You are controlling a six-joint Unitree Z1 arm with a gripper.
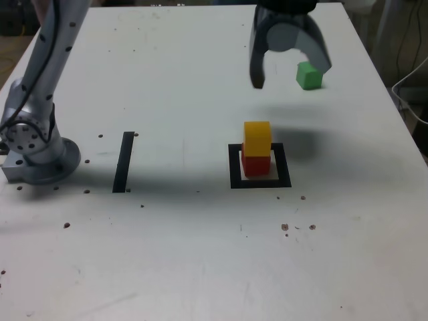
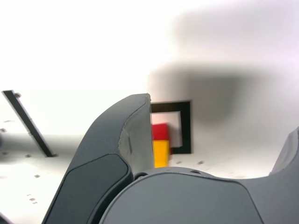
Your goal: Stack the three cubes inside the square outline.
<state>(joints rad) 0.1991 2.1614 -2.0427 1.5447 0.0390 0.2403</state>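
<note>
— What sits on the white tabletop (image 1: 200, 267)?

— A yellow cube (image 1: 257, 137) rests on a red cube (image 1: 256, 164), both inside the square outline (image 1: 260, 181). The green cube (image 1: 309, 75) lies alone, farther back and toward the exterior view's right, well apart from the stack.

— And the end effector (image 1: 289, 72)?

— It hangs above the tabletop, nearer to the stack than to the green cube, jaws spread wide and holding nothing (its shadow falls just beyond the stack). The wrist view shows the two stacked cubes between its dark fingers (image 2: 117, 154).

— Anything else?

— A straight black strip (image 1: 124, 161) lies toward the exterior view's left, near the arm's grey base (image 1: 37, 150).
</note>
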